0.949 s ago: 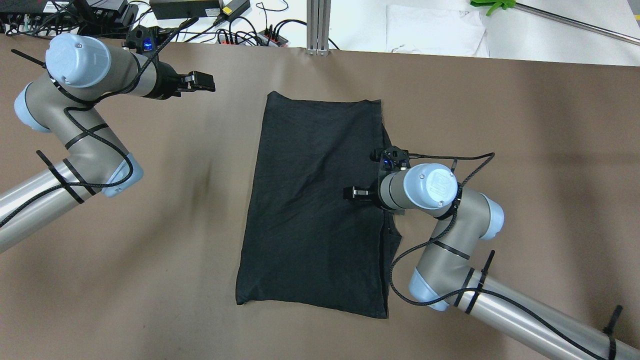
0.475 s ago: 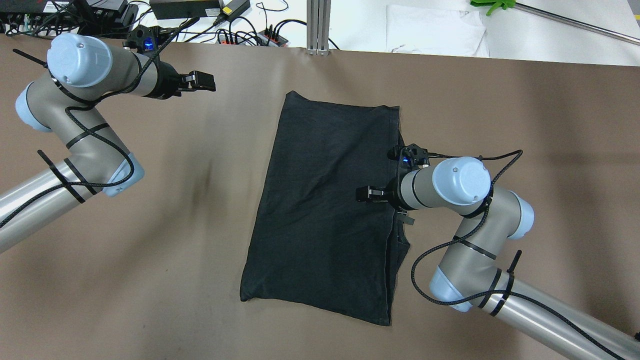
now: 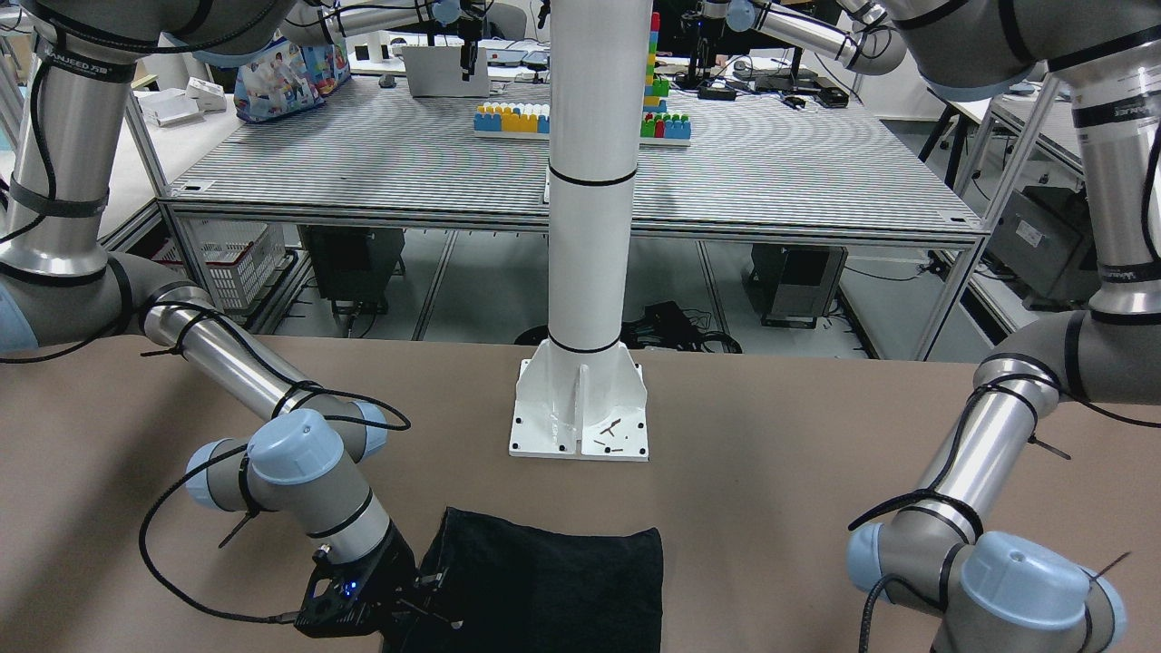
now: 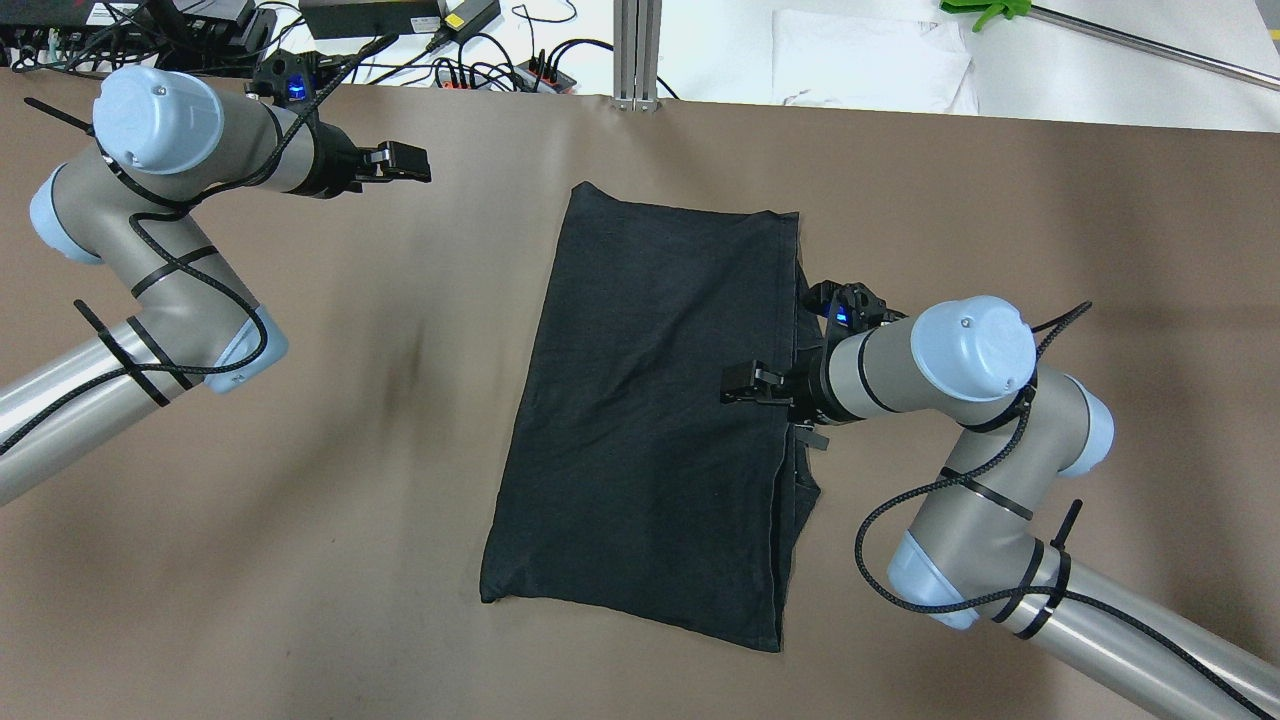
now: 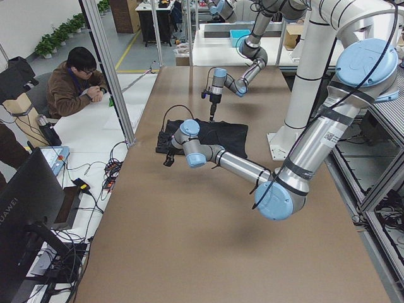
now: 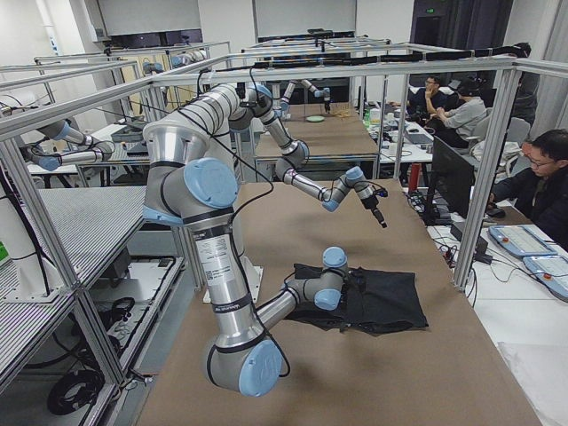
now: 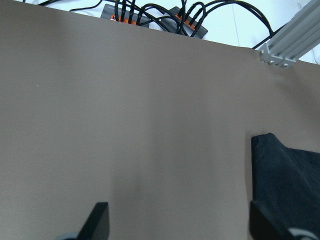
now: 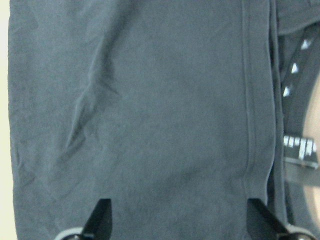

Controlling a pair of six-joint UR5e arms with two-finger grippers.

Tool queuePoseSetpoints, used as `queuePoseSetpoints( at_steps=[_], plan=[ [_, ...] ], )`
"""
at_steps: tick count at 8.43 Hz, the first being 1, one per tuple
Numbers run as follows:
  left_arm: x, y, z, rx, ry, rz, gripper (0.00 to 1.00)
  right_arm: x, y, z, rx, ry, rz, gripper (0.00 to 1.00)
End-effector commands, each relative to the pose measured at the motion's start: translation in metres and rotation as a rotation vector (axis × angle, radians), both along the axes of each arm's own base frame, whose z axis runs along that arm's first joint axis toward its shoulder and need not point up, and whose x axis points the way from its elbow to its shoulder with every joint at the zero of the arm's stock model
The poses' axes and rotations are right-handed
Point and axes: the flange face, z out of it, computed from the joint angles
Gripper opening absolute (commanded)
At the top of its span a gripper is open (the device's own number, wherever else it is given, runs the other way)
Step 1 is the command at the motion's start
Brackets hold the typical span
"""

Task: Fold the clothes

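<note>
**Black garment, folded lengthwise, on brown bench**

Item: black T-shirt-like garment (image 4: 650, 400). It lies flat as a long, narrow panel near the middle of the brown bench (image 4: 300, 500), slightly skewed. A hemmed edge runs down its right side, and a lower layer peeks out beyond it.

Right claw (image 4: 735, 382): over that right edge at mid-length, fingers spread wide, gripping nothing.

Left claw (image 4: 418, 166): well apart from the garment, over bare bench toward the far left, fingers likewise spread and empty.

White pillar base (image 3: 580, 413): fixed to the bench on the robot's side of the garment, not touching it.
</note>
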Motion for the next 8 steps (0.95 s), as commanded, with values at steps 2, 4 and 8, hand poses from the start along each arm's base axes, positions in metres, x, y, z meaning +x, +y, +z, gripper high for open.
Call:
queuePoseSetpoints(
  at_steps=[2,4,8],
  plan=[
    [-0.001,0.001,0.005,-0.004,-0.005,-0.001,1.0,-0.053,0.095,0.009,-0.091,-0.049,0.044,0.95],
    [-0.001,0.001,0.007,-0.006,-0.006,-0.001,1.0,-0.068,0.112,0.014,-0.088,-0.038,0.022,0.95],
    [0.0,0.001,0.008,-0.008,-0.009,-0.001,1.0,-0.048,0.121,0.067,-0.097,0.007,0.025,0.95]
  ],
)
